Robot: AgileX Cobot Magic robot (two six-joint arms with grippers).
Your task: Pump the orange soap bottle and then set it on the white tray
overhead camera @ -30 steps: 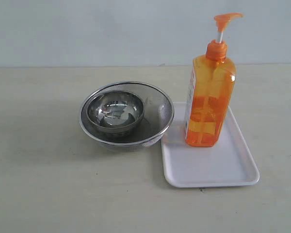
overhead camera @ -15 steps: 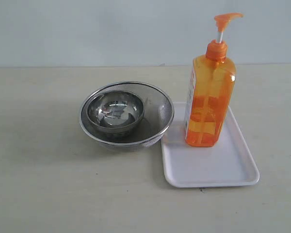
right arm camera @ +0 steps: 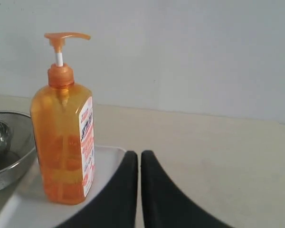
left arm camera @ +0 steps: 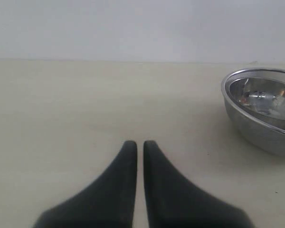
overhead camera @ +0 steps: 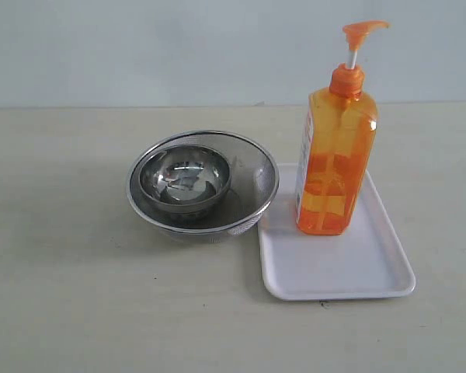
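Observation:
The orange soap bottle stands upright on the far part of the white tray, its pump head raised. In the right wrist view the orange soap bottle stands on the white tray, off to one side of my right gripper, which is shut and empty and apart from the bottle. My left gripper is shut on nothing, well above bare table, away from the bottle. Neither gripper shows in the exterior view.
A wide steel mesh bowl with a smaller steel bowl nested inside sits just left of the tray, nearly touching its edge. The steel bowls also show in the left wrist view. A pale wall rises behind the table.

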